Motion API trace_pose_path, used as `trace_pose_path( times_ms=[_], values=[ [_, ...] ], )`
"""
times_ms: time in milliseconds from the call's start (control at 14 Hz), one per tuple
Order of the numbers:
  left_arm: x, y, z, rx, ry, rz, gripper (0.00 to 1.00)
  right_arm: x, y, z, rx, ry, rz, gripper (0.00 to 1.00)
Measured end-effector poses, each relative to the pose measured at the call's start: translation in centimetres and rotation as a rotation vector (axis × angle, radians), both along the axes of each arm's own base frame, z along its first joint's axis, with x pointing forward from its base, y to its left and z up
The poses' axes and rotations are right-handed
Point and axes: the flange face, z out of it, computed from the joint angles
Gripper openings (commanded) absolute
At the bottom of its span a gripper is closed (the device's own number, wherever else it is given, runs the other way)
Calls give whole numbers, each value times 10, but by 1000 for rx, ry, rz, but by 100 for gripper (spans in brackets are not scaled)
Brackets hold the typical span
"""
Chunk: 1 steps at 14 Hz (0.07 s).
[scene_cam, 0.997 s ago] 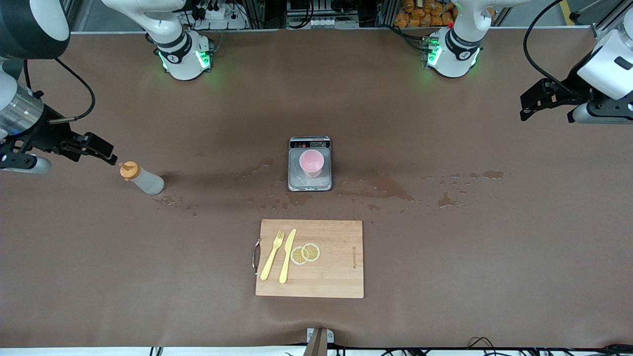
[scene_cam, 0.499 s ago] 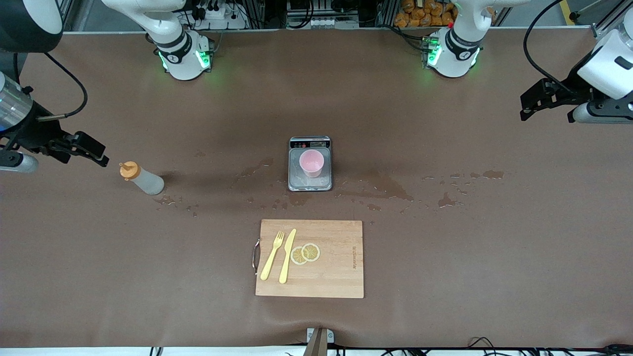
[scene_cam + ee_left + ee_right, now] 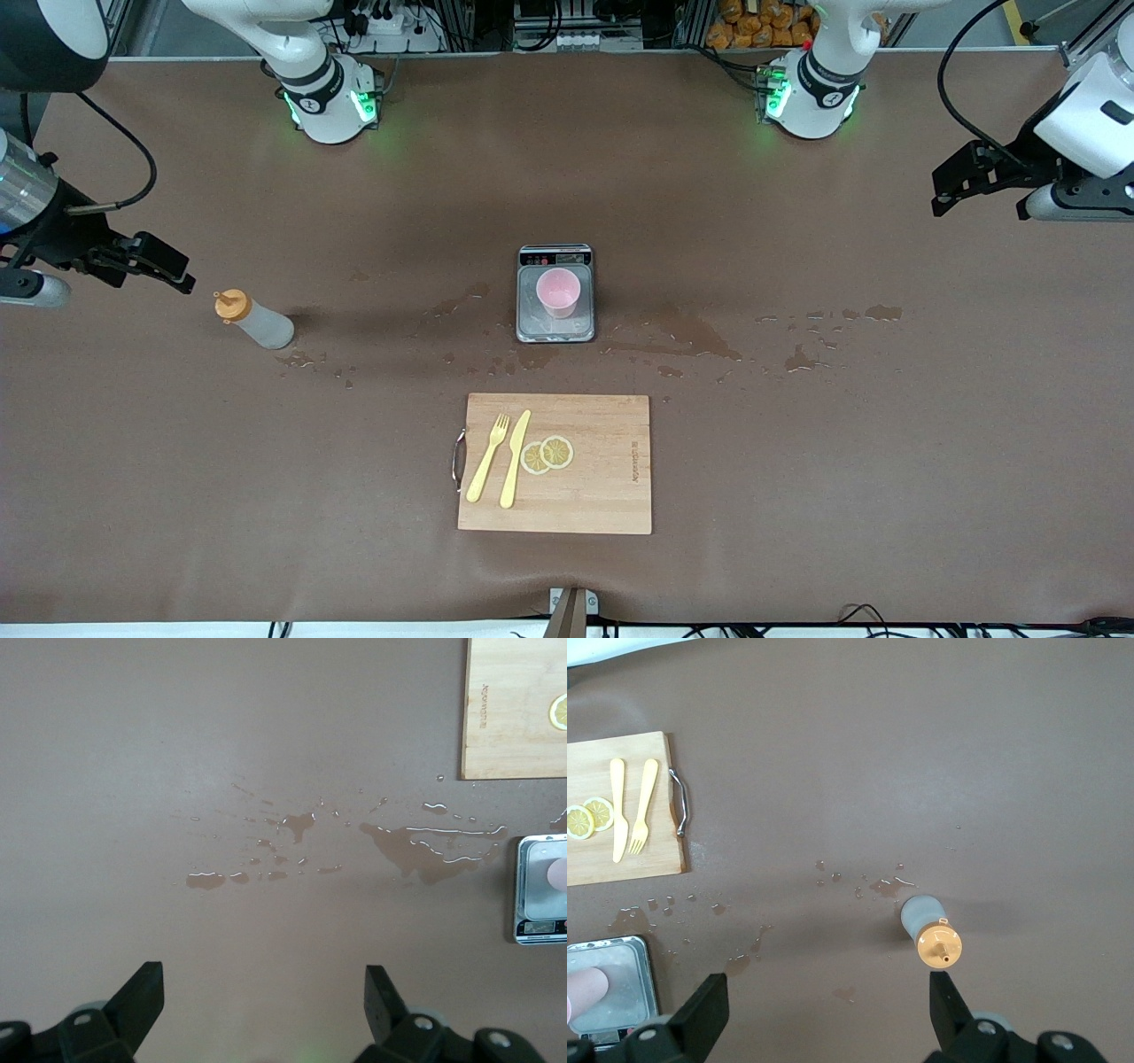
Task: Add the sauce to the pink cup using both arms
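Note:
The sauce bottle [image 3: 253,321], greyish-white with an orange cap, stands upright on the brown table toward the right arm's end; it also shows in the right wrist view [image 3: 930,932]. The pink cup [image 3: 558,291] stands on a small silver scale [image 3: 555,330] at the table's middle. My right gripper [image 3: 168,270] is open and empty, up in the air beside the bottle's cap and apart from it; its open jaws show in the right wrist view [image 3: 824,1010]. My left gripper [image 3: 952,182] is open and empty, waiting high over the left arm's end of the table [image 3: 264,1001].
A wooden cutting board [image 3: 555,463] with a yellow fork [image 3: 488,457], a yellow knife [image 3: 515,457] and lemon slices [image 3: 547,454] lies nearer the front camera than the scale. Wet spill patches [image 3: 682,335] lie beside the scale and near the bottle.
My right gripper has drawn back from the bottle's cap toward the right arm's end of the table and slightly up. The bottle, cup and left arm have not moved.

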Motion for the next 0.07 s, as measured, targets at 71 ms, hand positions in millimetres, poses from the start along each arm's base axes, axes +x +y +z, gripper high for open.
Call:
trace_pose_path(
  times_ms=[71],
  values=[
    [0,0,3,-1,-8,0,100,0,0,0,0,1,0,100]
  ],
)
